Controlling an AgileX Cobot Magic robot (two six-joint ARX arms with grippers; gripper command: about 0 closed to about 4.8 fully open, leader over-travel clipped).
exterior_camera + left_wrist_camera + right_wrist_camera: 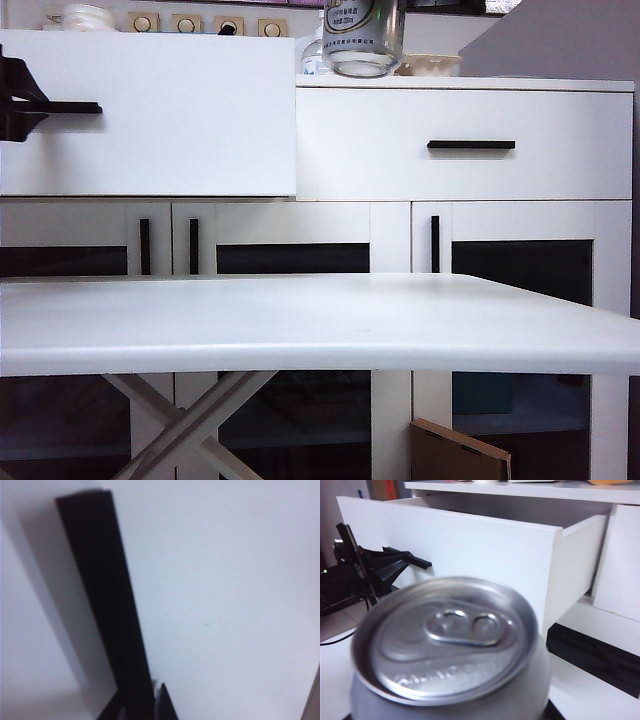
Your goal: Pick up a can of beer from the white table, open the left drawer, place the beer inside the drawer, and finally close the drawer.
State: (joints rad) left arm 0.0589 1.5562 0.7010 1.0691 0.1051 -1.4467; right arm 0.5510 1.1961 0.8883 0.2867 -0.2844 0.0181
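beer can [451, 652] in right hand [451, 712]

Bright, even indoor light — whites nearly washed out.
The counter [320, 325] is sharp; the drawer handle [107, 610] and its soft shadow are blurred; the can [450, 650] — out of focus.

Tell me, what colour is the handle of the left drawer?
Black; the handle on the white left drawer shows best in the exterior view.

The right gripper's fingers are hidden behind the can of beer [451, 652], itself cut off and blurred. The left gripper [18, 98] is cropped at the exterior view's left edge, its fingertips [165, 700] barely showing beside the blurred handle [107, 610].
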